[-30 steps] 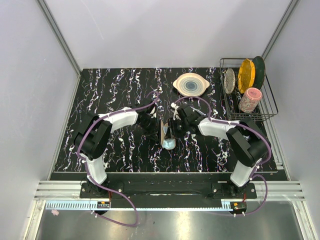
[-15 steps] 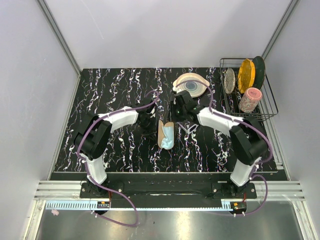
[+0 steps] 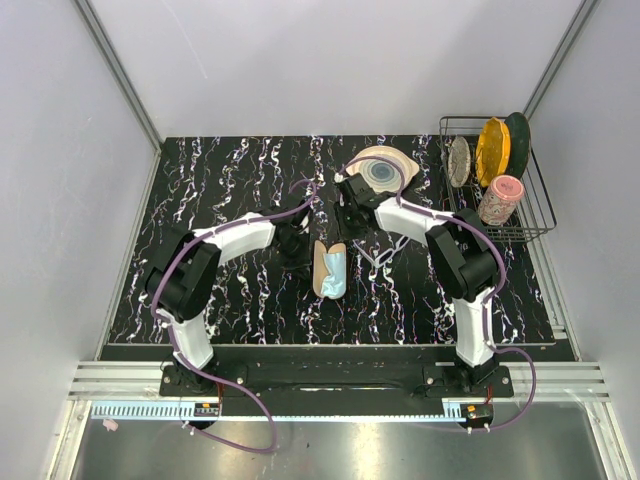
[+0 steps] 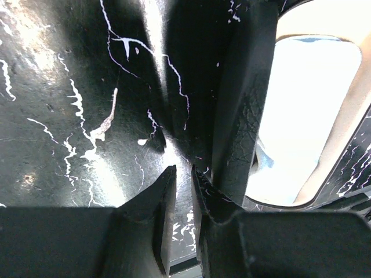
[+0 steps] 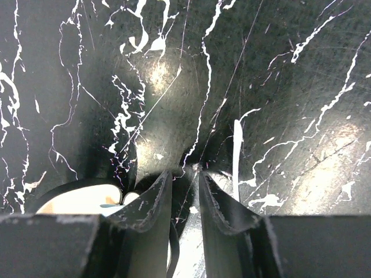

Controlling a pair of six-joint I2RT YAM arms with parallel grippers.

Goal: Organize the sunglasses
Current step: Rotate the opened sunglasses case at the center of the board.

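Black table [image 3: 220, 200] with white marbling carries the open black case [image 3: 318, 272], its tan lining up and a light blue cloth [image 3: 334, 268] lying inside. The sunglasses [image 3: 378, 256] lie flat on the table just right of the case, apart from it; from above they show only as thin whitish lines, so I cannot tell whether the arms are folded. The left gripper [image 4: 184, 176] sits low just beside the case's left wall, its jaws drawn to a narrow slit with nothing between them. The right gripper [image 5: 185, 172] is low over bare table beyond the case's far end, jaws likewise nearly closed and empty. A pale plate [image 3: 383, 167] lies past it, and a wire rack [image 3: 535, 215] with dishes stands at the far right.
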